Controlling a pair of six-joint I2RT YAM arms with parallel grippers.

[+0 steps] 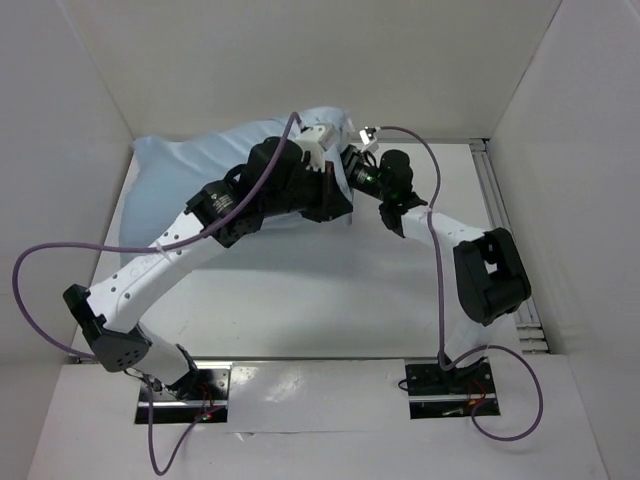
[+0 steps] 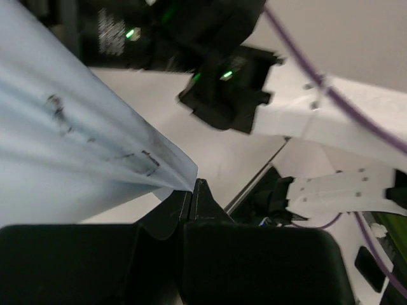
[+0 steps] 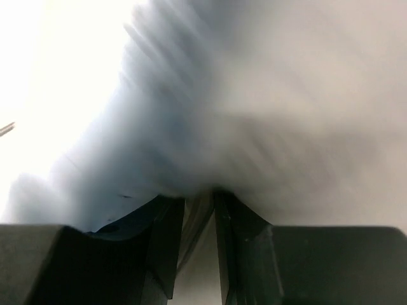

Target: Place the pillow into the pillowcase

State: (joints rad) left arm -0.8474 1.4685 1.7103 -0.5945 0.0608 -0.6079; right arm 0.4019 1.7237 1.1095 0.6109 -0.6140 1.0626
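Observation:
The light blue pillowcase (image 1: 195, 165) lies bunched at the back left of the table, reaching right to where the two grippers meet. My left gripper (image 1: 333, 203) is shut on a corner of its edge, and the cloth fans out up and left from the tips in the left wrist view (image 2: 76, 146). My right gripper (image 1: 349, 162) is at the case's right end. Its jaws (image 3: 199, 203) are nearly together with a fold of cloth pinched between them. That view is blurred: blue cloth (image 3: 121, 146) on the left, pale grey-white on the right. The white pillow is not clearly seen.
White walls close in the table at the back and both sides. A metal rail (image 1: 503, 225) runs along the right edge. Purple cables (image 1: 436, 260) loop over both arms. The right arm's black gripper is close to the left gripper.

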